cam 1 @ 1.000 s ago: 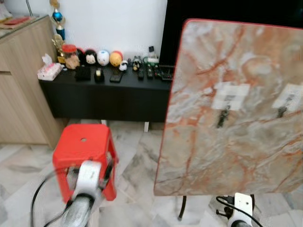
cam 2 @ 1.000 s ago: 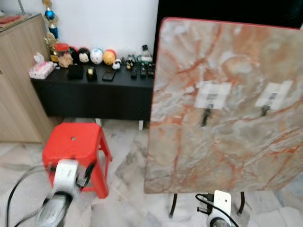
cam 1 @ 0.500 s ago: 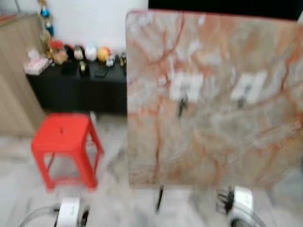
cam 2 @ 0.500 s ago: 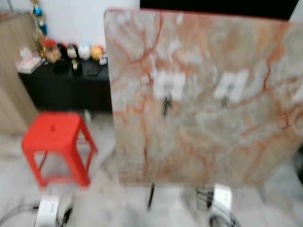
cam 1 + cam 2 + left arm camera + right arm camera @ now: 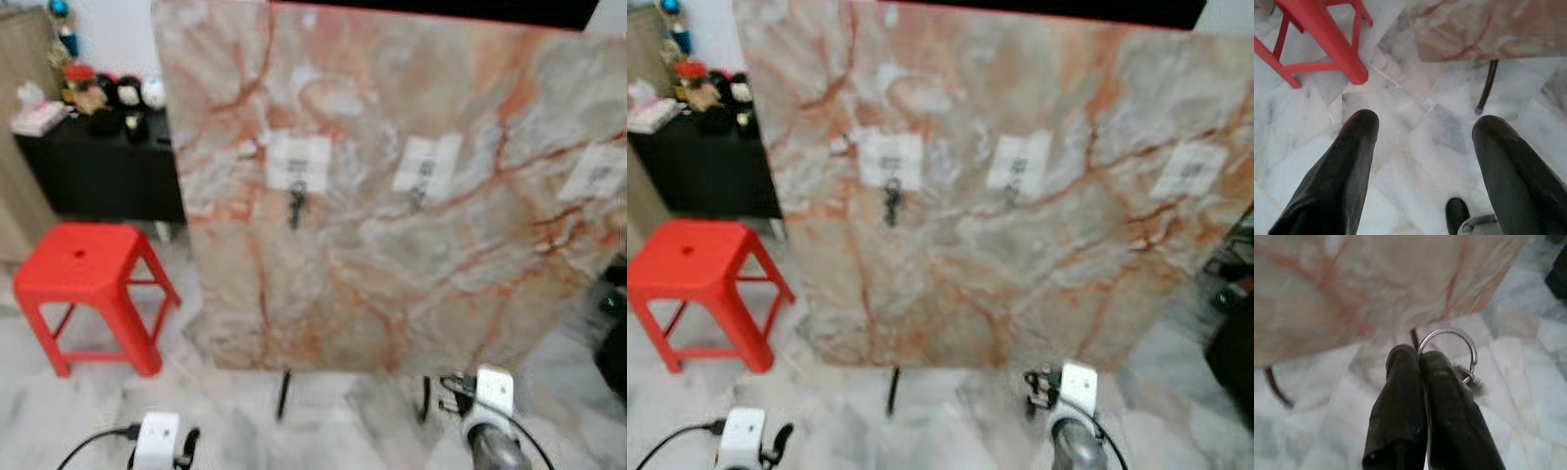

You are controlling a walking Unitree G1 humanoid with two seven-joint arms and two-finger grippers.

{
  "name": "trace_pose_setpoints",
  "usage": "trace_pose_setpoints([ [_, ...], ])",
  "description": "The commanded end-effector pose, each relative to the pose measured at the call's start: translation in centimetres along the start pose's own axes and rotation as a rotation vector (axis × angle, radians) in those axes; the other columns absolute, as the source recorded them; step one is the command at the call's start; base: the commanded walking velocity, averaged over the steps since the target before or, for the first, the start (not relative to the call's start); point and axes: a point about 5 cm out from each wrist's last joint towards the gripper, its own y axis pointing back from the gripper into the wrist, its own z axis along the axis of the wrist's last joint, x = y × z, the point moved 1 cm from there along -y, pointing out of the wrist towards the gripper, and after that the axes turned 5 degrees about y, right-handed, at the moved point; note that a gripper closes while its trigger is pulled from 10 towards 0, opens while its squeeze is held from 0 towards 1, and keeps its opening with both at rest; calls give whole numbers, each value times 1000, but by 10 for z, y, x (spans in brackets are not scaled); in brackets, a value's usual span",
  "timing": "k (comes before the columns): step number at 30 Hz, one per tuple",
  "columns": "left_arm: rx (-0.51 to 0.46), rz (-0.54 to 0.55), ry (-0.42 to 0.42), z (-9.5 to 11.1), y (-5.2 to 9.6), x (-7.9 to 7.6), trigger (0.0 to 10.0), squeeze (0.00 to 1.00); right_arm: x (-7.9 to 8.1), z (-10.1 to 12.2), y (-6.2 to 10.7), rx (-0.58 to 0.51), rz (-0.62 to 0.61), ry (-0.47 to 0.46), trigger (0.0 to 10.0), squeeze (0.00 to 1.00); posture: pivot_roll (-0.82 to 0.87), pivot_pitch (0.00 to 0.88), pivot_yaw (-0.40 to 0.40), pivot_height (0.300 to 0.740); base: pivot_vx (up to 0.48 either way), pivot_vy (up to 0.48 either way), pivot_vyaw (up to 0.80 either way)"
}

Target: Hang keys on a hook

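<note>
An upright marble-patterned board [image 5: 392,255] stands before me with three white hook pads: left [image 5: 299,162], middle [image 5: 426,162] and right [image 5: 598,174]. Keys hang under the left pad, more under the middle pad. In the right wrist view my right gripper [image 5: 1416,357] is shut on a silver key ring [image 5: 1469,350], low near the board's bottom edge, with a small key part behind the fingers. My left gripper [image 5: 1425,125] is open over the floor and holds nothing. Both arms, the left [image 5: 157,441] and the right [image 5: 485,411], sit low in the eye views.
A red plastic stool [image 5: 83,279] stands left of the board. Behind it is a low black cabinet [image 5: 98,171] with small figurines, beside a wooden cupboard [image 5: 15,196]. The board rests on thin dark legs [image 5: 284,392]. A dark object [image 5: 612,343] sits at the far right on the marble floor.
The whole view has shifted: the board now sits central and larger, and a third pad shows at the right. The stool and cabinet have slid to the left edge.
</note>
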Motion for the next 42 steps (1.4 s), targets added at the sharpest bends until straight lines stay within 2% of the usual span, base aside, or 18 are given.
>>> trace_pose_setpoints([
  [1,1,-10,3,-3,1,-3,10000,0,-9,16,-3,-72,-48,-26,10000,0,16,0,-80,740,0,0,0],
  [4,2,-3,-4,-4,1,-2,10000,0,-13,34,-4,-150,-99,0,10000,0,10,0,-80,740,0,0,0],
  [7,-1,2,-1,-4,1,-3,10000,0,-17,54,-3,-263,-161,75,10000,0,13,0,-83,740,0,0,0],
  [19,-27,17,10,0,-2,-3,10000,0,-16,120,7,-589,-235,1,10000,0,-9,0,-78,740,0,0,0],
  [24,-20,21,12,-1,-2,-3,10000,0,-9,136,10,-653,-196,-30,10000,0,-12,0,-83,740,0,0,0],
  [26,-7,22,11,-2,-2,-5,10000,0,-1,142,12,-682,-148,-16,10000,0,-16,0,-85,740,0,0,0],
  [30,-7,29,8,-2,-3,-5,10000,0,5,149,14,-714,-102,-8,10000,0,-23,0,-81,740,0,0,0],
  [33,-27,47,-2,3,-5,-4,10000,0,11,157,16,-729,-70,-41,10000,0,-29,0,-74,740,0,-351,0],
  [42,-43,52,5,5,-5,-4,10000,0,17,169,19,-752,-44,-47,10000,0,-28,0,-81,740,0,-402,0],
])
